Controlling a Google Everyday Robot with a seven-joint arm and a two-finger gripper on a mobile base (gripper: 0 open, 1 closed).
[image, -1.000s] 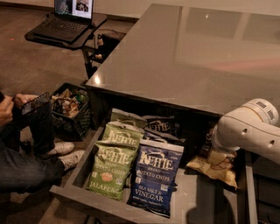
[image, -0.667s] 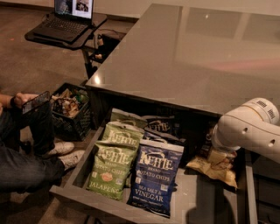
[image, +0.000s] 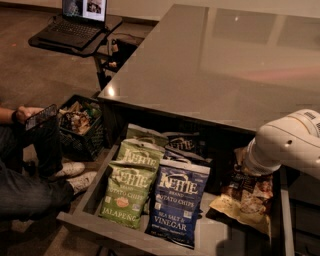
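Note:
An open drawer (image: 95, 190) under the grey table (image: 225, 65) holds several Kettle chip bags. A green jalapeño bag (image: 127, 192) lies at the left, with a blue sea salt and vinegar bag (image: 177, 202) beside it. Darker bags (image: 182, 142) sit behind them. At the right end lies a brown and yellow bag (image: 247, 197). My white arm (image: 287, 142) reaches down into the drawer from the right. My gripper (image: 244, 169) is at its lower end, right over the top of the brown and yellow bag and mostly hidden by the arm.
A seated person (image: 30, 185) at the left holds a phone (image: 40, 116). A black crate (image: 80, 125) of snacks stands by the table's corner. A laptop (image: 75, 22) rests on a small stand at the back left.
The person's hand with the phone has stayed in about the same place. My arm and the bags have not visibly moved, except for the brown and yellow bag, which has shifted.

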